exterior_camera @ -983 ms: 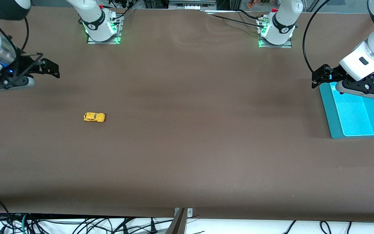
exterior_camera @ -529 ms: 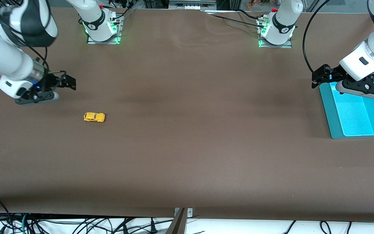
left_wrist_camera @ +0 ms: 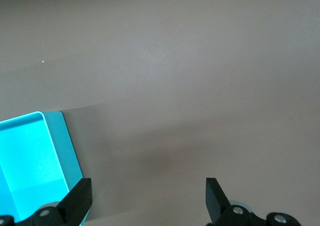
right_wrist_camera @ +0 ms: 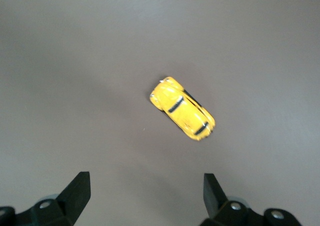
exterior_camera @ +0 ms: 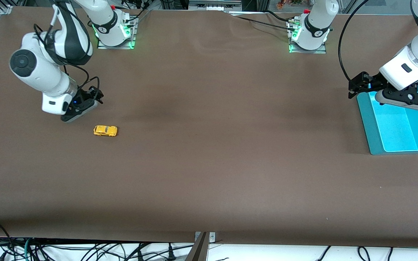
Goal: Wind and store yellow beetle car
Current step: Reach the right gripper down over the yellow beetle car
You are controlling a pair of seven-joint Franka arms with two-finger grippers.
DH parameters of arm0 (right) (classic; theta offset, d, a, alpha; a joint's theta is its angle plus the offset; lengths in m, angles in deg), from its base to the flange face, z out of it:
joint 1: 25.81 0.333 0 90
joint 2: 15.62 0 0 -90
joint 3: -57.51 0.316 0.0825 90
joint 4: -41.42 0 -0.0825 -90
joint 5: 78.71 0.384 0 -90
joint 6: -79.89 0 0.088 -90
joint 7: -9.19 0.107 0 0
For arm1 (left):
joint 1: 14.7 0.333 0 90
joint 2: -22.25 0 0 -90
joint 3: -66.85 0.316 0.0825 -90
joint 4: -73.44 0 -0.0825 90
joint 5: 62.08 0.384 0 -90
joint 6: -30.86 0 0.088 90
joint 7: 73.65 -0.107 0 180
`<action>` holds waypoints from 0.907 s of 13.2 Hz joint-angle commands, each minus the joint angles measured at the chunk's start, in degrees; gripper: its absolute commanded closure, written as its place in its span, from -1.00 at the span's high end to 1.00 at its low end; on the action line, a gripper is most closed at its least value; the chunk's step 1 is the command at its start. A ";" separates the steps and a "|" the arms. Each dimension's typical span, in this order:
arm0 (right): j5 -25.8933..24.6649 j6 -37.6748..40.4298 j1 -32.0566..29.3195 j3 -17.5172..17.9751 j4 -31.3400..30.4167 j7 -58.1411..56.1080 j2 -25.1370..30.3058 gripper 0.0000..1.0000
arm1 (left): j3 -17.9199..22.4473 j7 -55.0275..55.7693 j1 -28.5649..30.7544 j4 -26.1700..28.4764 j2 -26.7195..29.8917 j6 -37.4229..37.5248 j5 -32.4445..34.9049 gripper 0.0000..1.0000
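I've got the right gripper wide open and empty over the table near the yellow beetle car. My left gripper waits open, empty, by the blue tray.

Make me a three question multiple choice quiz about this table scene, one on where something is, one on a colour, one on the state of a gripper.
1. Where is the toy car?
A. on the bare table toward the right arm's end
B. in the tray
C. held by the left gripper

2. What colour is the tray?
A. red
B. turquoise
C. white

3. How is the right gripper?
A. shut on the car
B. shut, holding nothing
C. open, holding nothing

Answers: 1 A, the car sits alone on the brown table. 2 B, the tray is bright turquoise. 3 C, the right wrist view shows its fingers spread with the car lying apart from them.
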 commanded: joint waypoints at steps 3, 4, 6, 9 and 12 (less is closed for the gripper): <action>-0.51 -8.00 -0.21 0.14 -1.15 -17.92 -6.19 1.00 | 0.24 0.53 -0.18 -0.74 -0.04 0.84 -0.29 1.00; -0.51 -9.49 -0.22 0.14 -1.16 -20.65 -7.25 1.00 | 0.24 0.53 -0.18 -0.74 -0.04 0.84 -0.29 1.00; -0.51 -13.44 -0.65 0.14 -1.16 -26.80 -10.06 1.00 | 0.15 0.53 -0.18 -0.83 -0.04 0.84 -0.29 1.00; 0.28 -18.82 -2.84 0.14 -0.54 -36.30 -14.19 1.00 | 0.15 0.53 -0.18 -0.74 -0.04 0.84 -0.29 1.00; 0.55 -19.27 -3.73 0.14 0.86 -40.10 -15.43 1.00 | 0.15 0.53 -0.18 -0.74 -0.04 0.84 -0.29 1.00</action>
